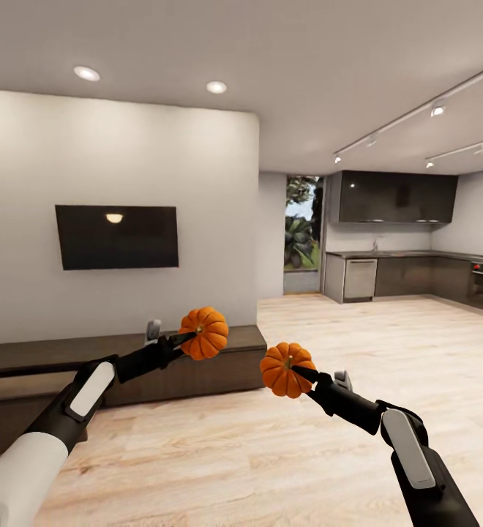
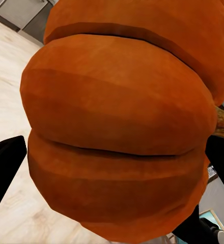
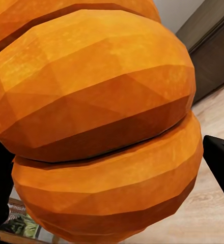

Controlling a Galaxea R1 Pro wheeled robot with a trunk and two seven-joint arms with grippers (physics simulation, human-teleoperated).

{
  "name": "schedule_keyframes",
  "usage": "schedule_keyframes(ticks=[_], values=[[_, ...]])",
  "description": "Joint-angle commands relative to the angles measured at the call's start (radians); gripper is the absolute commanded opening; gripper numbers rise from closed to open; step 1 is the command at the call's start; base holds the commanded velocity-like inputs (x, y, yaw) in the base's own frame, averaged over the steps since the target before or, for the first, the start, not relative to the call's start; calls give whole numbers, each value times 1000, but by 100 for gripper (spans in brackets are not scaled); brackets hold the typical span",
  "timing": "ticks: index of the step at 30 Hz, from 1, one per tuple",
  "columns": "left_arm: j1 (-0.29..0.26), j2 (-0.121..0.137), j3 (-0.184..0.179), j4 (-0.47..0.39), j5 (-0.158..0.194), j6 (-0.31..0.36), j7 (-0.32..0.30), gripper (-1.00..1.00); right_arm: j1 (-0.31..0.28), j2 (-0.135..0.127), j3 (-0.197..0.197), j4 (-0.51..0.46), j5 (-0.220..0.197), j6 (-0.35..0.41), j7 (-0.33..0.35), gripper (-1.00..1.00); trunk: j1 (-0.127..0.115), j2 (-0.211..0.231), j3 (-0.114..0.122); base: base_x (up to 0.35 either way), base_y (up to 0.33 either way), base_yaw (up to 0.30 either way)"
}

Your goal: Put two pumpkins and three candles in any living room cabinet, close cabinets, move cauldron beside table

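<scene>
Pumpkins, one in each of my grippers, held up off the floor. My left gripper (image 1: 185,341) has its jaws clamped on the left pumpkin (image 1: 204,332), which hangs in front of the right end of the cabinet (image 1: 51,355); in the left wrist view its ribbed side (image 2: 122,127) bulges between my dark fingers (image 2: 5,168). My right gripper (image 1: 306,375) is closed the same way on the right pumpkin (image 1: 287,369), out over the bare wooden floor (image 1: 271,454) and clear of the cabinet's end; the right wrist view has it (image 3: 96,122) pressed close, one finger (image 3: 221,162) at its flank.

The cabinet lies ahead and to my left, its long axis running along the wall under the television (image 1: 117,236). My left arm is the nearer one. The left front is pulled open, the right one looks shut, and with both grippers full I judge neither is free to open one. Nothing stands on the floor between me and the cabinet. The kitchen (image 1: 395,241) lies well off to the right.
</scene>
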Motion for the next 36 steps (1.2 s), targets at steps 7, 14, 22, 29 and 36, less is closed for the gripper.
schedule_keyframes(ticks=[7, 14, 22, 29, 36], values=[[-1, 1, -2, 0, 9, 6, -1, -100, -1, 0, -2, 0, 5, 5, 9, -100, 0, -1, -7, 0, 0, 0], [-1, 2, -2, 0, 9, 6, -2, -100, -1, 0, -2, 0, 6, 5, 9, -100, 0, -1, -13, 0, 0, 0], [-1, 1, -2, 0, 9, 6, -3, -100, -1, 0, -2, 0, 6, 5, 9, -100, 0, -1, -20, 0, 0, 0], [-1, 1, -2, 0, 9, 6, -3, -100, -1, 0, -2, 0, 6, 5, 8, -100, 0, -1, -27, 0, 0, 0], [0, 1, -2, 0, 9, 6, -3, -100, -1, 0, -2, 0, 6, 5, 4, -100, 0, -1, -33, 0, 0, 0]])
